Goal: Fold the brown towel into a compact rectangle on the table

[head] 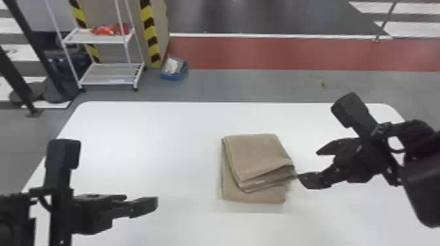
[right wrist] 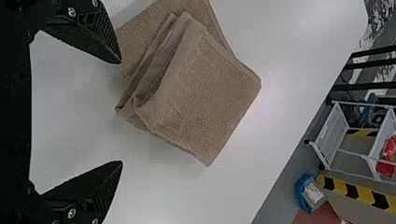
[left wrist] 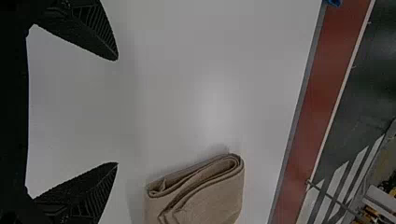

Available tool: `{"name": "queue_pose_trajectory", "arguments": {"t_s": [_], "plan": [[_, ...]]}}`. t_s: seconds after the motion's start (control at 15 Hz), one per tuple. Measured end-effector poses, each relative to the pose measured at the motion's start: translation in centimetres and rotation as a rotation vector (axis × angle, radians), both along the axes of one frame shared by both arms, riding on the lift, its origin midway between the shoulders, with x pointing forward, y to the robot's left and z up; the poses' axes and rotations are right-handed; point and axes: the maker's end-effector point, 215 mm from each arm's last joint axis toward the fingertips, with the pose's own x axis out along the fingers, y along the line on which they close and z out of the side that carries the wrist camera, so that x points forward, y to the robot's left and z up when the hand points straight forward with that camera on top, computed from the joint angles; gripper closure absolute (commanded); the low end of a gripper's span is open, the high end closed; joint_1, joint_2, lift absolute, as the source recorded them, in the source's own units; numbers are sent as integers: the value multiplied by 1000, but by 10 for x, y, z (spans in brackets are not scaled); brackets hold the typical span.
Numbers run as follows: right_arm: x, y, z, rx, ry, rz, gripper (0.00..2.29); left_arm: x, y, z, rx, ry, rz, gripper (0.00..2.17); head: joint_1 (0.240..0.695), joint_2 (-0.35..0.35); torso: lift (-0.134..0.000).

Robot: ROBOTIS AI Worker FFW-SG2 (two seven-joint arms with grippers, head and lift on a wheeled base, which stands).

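Towel [head: 258, 150] on table [head: 147, 131], rack [head: 109, 74] and bin [head: 171, 78] behind, to the left

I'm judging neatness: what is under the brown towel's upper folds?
A lower layer of the towel juts out toward the robot; the upper folds cover the rest, so creases there can't be seen.

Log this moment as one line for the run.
Brown towel: folded on table, upper layers askew | left gripper: open, left of towel | right gripper: open, right of towel | state: not squared up
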Motion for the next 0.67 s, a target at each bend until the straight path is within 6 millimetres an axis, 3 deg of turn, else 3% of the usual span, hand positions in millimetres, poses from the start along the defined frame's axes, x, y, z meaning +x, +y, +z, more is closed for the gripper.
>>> {"name": "queue_pose_trajectory", "arguments": {"t_s": [0.4,0.67], "plan": [[7,-15,3,-243,-65,136,124,2,-6,-5,34,4,-6,83,695,-27,-124],[11,-12,-7,-377,-61,226,130,3,-9,-8,62,6,-2,83,695,-27,-124]]}}
